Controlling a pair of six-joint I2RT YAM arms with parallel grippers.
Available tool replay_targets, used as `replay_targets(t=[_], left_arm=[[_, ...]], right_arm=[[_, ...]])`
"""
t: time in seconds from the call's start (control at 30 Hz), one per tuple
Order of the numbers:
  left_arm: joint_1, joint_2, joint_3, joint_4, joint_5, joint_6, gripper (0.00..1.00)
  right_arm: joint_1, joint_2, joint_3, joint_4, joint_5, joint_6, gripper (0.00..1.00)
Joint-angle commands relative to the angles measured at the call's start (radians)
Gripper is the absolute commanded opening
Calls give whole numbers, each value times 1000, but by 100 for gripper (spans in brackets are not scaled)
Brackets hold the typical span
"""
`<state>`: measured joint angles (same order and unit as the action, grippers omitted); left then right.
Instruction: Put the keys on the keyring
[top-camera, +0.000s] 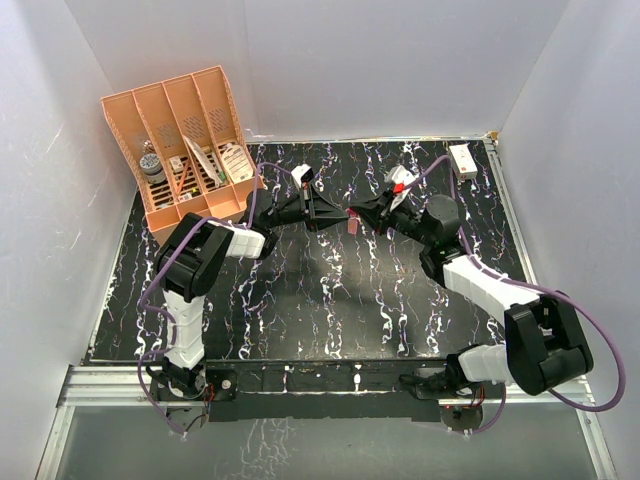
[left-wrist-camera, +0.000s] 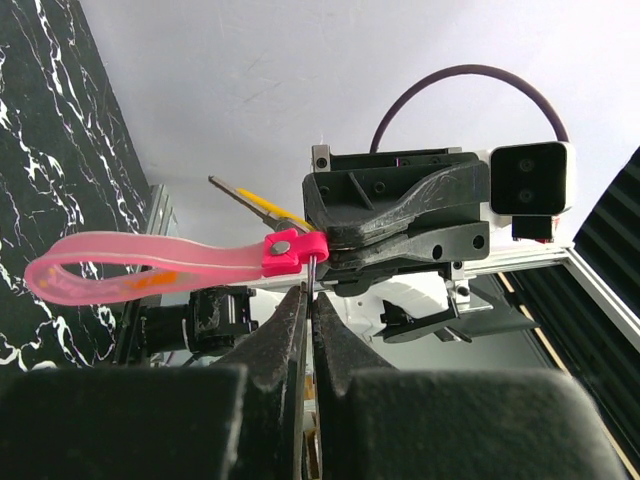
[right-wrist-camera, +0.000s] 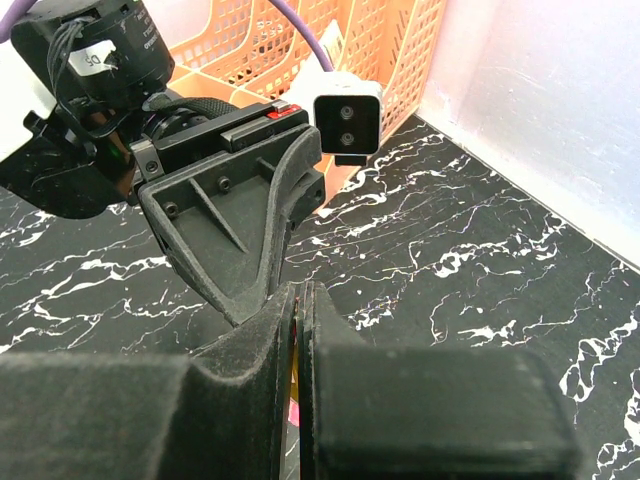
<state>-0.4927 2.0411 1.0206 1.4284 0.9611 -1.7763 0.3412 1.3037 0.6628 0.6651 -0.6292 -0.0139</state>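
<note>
Out from the near edge of the counter (top-camera: 330, 310), both arms reach to meet in the air above its middle. The left end effector (left-wrist-camera: 308, 296) is clenched on the keyring (left-wrist-camera: 150, 268), pinching the thin dark ring (left-wrist-camera: 312, 268) just below the red clasp. The pink strap sticks out sideways, free and touching nothing.

The strap looks soft and floppy, so it likely swings and gives no firm hold. The stiff wire ring is the better place to grip, though it is thin and could twist between the pads.

The right end effector (left-wrist-camera: 325, 247) is shut tip to tip against the left one. The small yellow key (left-wrist-camera: 262, 203) appears to jut from its fingertips, close beside the clasp. The key is probably light, rigid and slick. It is best held by its head, leaving the hole clear for the ring, and a weak pinch could let it pivot or drop.

An orange file rack (top-camera: 185, 130) stands at the far left corner.
</note>
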Motion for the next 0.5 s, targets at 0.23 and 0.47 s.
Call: replay_targets(t=[0.23, 0.47], left_arm=[[-10, -6, 46, 356, 65, -69, 0], [-10, -39, 38, 355, 73, -72, 0]], right_arm=[[-53, 85, 118, -12, -155, -26, 7], [-89, 126, 144, 14, -187, -2, 7]])
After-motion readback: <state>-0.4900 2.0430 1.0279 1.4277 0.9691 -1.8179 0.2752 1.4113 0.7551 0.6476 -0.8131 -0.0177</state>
